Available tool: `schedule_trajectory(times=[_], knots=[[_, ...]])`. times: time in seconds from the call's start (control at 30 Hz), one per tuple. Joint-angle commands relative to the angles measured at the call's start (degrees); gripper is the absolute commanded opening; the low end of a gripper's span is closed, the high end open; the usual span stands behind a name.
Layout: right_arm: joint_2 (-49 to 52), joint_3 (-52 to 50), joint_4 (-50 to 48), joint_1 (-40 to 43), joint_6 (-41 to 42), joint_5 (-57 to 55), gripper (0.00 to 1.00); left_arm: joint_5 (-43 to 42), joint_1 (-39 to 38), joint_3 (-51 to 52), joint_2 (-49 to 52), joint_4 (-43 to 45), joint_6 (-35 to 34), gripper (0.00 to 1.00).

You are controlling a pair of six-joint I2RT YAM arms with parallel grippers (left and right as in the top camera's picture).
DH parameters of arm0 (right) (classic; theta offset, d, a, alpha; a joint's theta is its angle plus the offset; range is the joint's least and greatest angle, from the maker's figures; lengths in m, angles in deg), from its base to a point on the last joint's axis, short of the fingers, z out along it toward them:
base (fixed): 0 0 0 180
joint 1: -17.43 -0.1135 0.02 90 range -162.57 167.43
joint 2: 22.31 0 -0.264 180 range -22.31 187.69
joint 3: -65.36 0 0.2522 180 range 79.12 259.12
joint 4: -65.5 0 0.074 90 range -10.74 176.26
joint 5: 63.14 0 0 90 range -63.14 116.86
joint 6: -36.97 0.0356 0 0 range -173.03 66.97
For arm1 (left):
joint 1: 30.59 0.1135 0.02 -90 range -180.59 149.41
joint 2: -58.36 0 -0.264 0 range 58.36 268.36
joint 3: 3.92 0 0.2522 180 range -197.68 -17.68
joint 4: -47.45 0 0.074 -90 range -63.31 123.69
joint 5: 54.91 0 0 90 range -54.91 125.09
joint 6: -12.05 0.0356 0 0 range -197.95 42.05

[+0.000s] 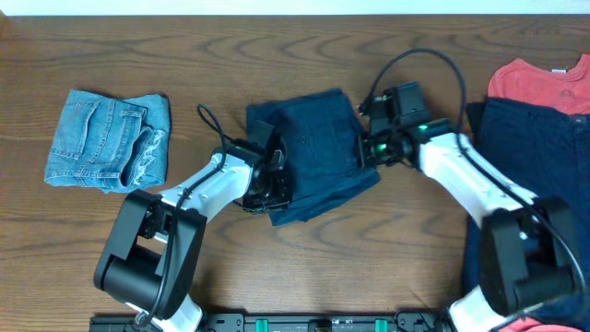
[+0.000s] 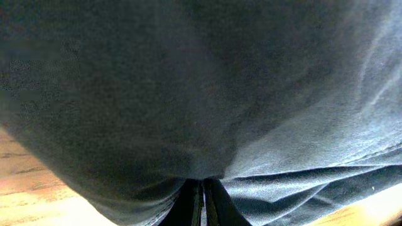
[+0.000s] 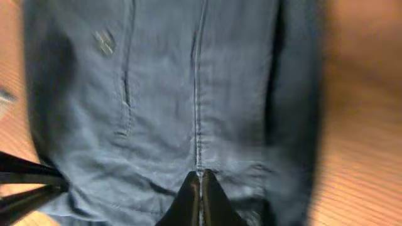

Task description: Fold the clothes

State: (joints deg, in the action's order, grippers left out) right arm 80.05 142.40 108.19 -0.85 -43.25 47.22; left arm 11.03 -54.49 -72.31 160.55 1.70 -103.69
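The dark navy shorts (image 1: 313, 148) lie partly folded at the table's middle. My left gripper (image 1: 272, 187) is at their lower left edge. In the left wrist view its fingers (image 2: 202, 191) are shut with navy cloth (image 2: 188, 94) gathered and draped over the tips. My right gripper (image 1: 369, 148) is at the shorts' right edge. In the right wrist view its fingers (image 3: 201, 182) are shut above a seam of the shorts (image 3: 163, 94). The light-blue denim shorts (image 1: 111, 138) lie folded at the left. The red T-shirt (image 1: 544, 83) lies at the back right.
Another dark navy garment (image 1: 535, 152) lies at the right under the right arm, overlapping the red T-shirt. The wooden table (image 1: 387, 249) shows bare between the garments. My left gripper's black fingers show at the right wrist view's lower left.
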Motion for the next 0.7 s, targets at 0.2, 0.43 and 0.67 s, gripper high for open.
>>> schedule_trajectory(times=[0.2, 0.43, 0.67], knots=[[9.1, -0.7, 13.3, -5.6, 8.6, -1.3, 0.01, 14.7, 6.7, 0.0, 1.5, 1.9, 7.6, 0.07], [6.6, -0.7, 18.1, -13.2, 8.9, -1.8, 0.01, 13.5, 12.9, -7.1, 1.3, -1.0, 11.2, 0.07], [-5.6, -0.7, 11.9, -13.4, 7.5, -7.0, 0.02, 0.7, 14.9, -19.0, -2.8, -18.1, 14.7, 0.16]])
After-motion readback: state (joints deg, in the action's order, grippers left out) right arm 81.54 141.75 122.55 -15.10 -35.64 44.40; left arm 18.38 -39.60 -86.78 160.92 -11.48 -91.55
